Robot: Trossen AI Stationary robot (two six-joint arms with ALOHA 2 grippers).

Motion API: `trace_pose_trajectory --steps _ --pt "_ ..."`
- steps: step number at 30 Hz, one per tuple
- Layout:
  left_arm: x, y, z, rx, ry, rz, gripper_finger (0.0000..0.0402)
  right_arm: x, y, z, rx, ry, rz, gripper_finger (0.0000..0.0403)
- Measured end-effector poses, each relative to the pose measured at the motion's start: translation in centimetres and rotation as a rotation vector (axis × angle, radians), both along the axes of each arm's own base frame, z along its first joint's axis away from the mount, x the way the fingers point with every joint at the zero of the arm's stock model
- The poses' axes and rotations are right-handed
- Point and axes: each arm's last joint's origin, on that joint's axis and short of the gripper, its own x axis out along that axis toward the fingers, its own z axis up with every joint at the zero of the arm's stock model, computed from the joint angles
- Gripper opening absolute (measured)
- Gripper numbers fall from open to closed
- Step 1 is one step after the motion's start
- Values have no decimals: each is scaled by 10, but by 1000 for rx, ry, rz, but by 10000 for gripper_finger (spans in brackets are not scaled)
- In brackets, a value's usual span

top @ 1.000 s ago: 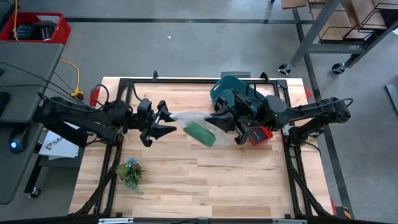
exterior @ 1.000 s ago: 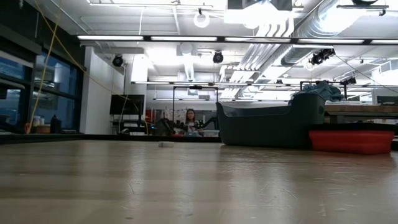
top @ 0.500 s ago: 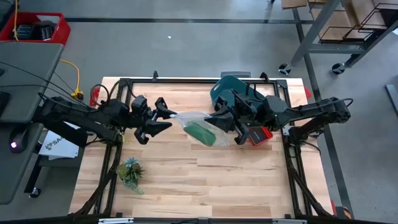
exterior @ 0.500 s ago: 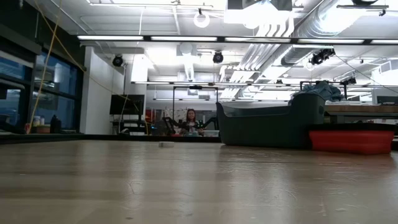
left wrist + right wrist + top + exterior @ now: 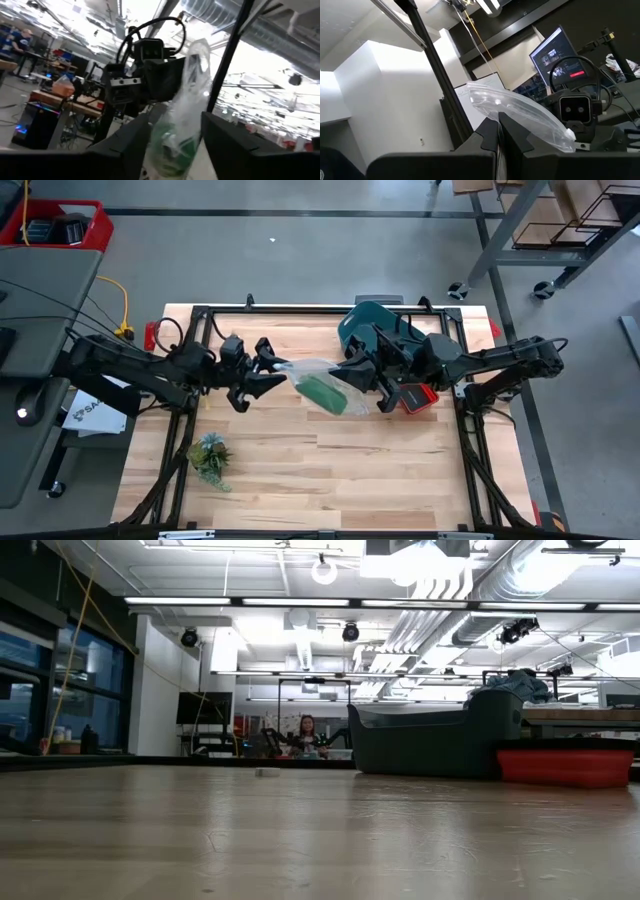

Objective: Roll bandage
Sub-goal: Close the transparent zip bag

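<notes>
Two grippers are being held above the table's middle: the right gripper [image 5: 350, 370] is clamped on a clear bag [image 5: 312, 370] holding the bandage [image 5: 323, 392], while the left gripper [image 5: 272, 371], fingers spread around the bag's end, is likely being readied to grasp it.

Green bandage [image 5: 172, 147] in clear bag [image 5: 192, 95] between pincer fingers [image 5: 132, 150].

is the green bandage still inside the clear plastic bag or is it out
Inside. The green bandage shows through the clear plastic bag, held above the table between the right gripper and the left gripper.
</notes>
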Motion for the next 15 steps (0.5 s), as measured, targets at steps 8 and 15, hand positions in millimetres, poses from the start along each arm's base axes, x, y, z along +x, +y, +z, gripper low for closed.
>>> trace_pose_trajectory --steps 8,15 --pt "0 2 -1 -11 10 54 31 0 0 0 0 3 0 0" --pt "-4 2 6 -57 -12 31 2 1 -1 -2 21 25 -23 5"
